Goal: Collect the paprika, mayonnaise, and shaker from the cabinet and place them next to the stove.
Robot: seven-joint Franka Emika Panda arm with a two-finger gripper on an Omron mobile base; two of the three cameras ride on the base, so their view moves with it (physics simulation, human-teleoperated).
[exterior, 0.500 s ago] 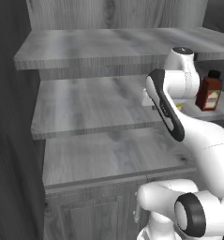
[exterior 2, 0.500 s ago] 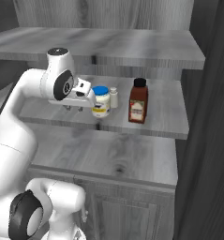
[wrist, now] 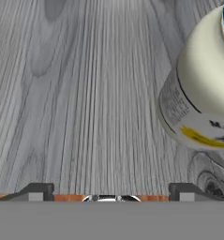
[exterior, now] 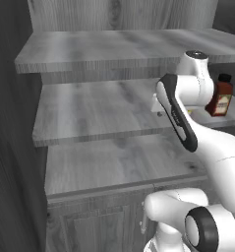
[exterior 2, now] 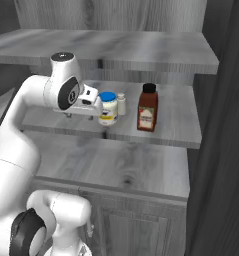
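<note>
Jaws spread wide and empty just left of the mayonnaise (exterior 2: 108, 108); probably rigid, smooth, slippery jar, best pinched across its round body below the lid.

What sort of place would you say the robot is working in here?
Probably a kitchen storage corner: a grey wood-grain cabinet with open plank shelves, holding a mayonnaise jar, a paprika bottle and a small shaker.

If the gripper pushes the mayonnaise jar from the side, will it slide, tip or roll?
The mayonnaise is short and round and stands upright on the shelf, so a low push would probably slide it rather than tip it. Its smooth wall may slip between the fingers. The shaker stands close beside it, so a sideways push could knock that over.
</note>
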